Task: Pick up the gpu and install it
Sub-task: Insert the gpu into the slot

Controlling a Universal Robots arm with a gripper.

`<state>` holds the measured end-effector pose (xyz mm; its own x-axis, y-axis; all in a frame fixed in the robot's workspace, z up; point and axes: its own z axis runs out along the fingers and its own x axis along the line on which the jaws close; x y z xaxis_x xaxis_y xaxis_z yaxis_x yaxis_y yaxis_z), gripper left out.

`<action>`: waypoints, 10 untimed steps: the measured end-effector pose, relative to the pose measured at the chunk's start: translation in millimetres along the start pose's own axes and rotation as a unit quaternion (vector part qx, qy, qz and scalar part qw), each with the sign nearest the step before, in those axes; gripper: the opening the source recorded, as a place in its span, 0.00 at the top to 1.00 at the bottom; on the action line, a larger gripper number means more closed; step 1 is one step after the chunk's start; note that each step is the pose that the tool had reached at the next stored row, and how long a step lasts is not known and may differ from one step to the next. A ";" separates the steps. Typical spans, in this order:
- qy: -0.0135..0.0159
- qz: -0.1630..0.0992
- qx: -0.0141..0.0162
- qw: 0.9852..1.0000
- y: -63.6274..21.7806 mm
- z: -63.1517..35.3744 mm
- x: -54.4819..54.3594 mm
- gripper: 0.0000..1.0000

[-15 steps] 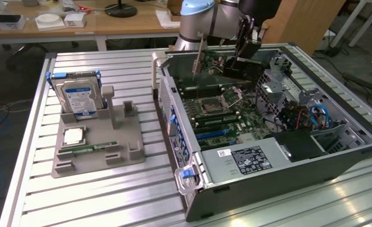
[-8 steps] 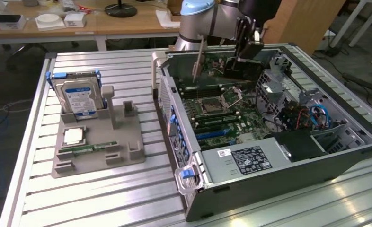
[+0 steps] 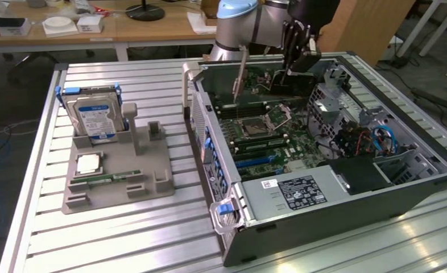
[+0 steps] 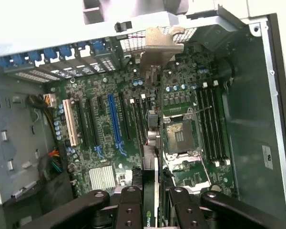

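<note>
One card is in play: the gpu (image 4: 154, 143) is clamped between the fingers (image 4: 129, 206) of the claw (image 4: 152, 210) and hangs over the open computer case (image 3: 405, 187), above the motherboard (image 4: 105, 138) and not yet seated in any slot.

The step in hand appears to be lining the card up with its slot. In the wrist view the card is seen edge-on, running away from the claw to its metal bracket (image 4: 158, 45) near the case's rear wall. Its line falls just beside the black slots (image 4: 137, 117), between them and the processor socket (image 4: 181, 138); which slot it matches cannot be told. To do this well, the card's lower edge should sit parallel to the slot along its full length. The bracket should meet the rear opening without catching the case rim. The descent should be straight and level, since a tilted card would likely bind or press on nearby parts.

In the exterior view the arm reaches in from the far side of the desk (image 3: 132, 239). The claw (image 3: 298, 68) points down into the far end of the case with the gpu (image 3: 284, 83) below it, well apart from the hard drive (image 3: 94, 116) on its grey holder (image 3: 117, 193).
</note>
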<state>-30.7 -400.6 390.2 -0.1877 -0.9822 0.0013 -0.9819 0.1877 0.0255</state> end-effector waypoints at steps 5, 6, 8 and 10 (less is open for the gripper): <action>0.001 -0.029 0.000 1.000 -1.9 1.0 -0.4 0.74; 0.001 -0.035 0.000 0.999 -2.5 1.2 -0.5 0.74; 0.001 -0.046 0.000 0.999 -3.9 1.5 -0.7 0.74; 0.001 -0.056 0.000 0.998 -5.2 2.0 -1.0 0.74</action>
<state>-25.4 -400.6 388.2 -0.0758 -0.9971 0.0013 -0.9968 0.0758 0.0254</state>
